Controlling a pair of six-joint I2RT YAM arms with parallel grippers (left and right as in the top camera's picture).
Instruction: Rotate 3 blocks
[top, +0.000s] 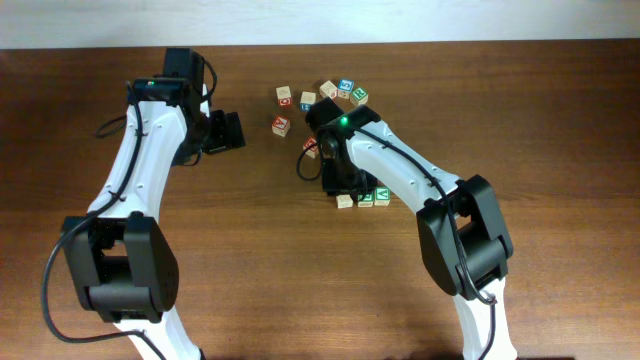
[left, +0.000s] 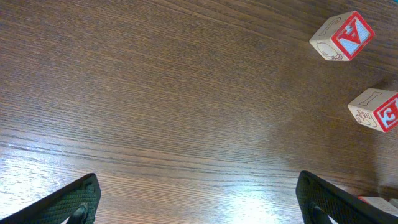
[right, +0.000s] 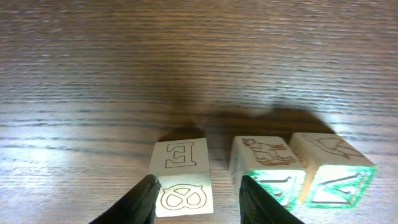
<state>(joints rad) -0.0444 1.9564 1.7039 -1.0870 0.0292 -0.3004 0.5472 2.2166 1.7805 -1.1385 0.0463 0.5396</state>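
Left gripper: fingers spread wide, empty, over bare table, well apart from the row.
Right gripper: the nearer arm. Fingers part-open, straddling the pale block, not visibly clamped.
Middle green block: just right, past the right finger.
End green block: close against it.
Cubes, no long axis. Smooth wood. Free room left and far, tight on the right.

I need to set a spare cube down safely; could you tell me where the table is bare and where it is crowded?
Bare: the front of the table between the left arm and the right arm, and the right end past that arm. Crowded: the loose cubes at the far middle, and the three blocks at the right gripper.
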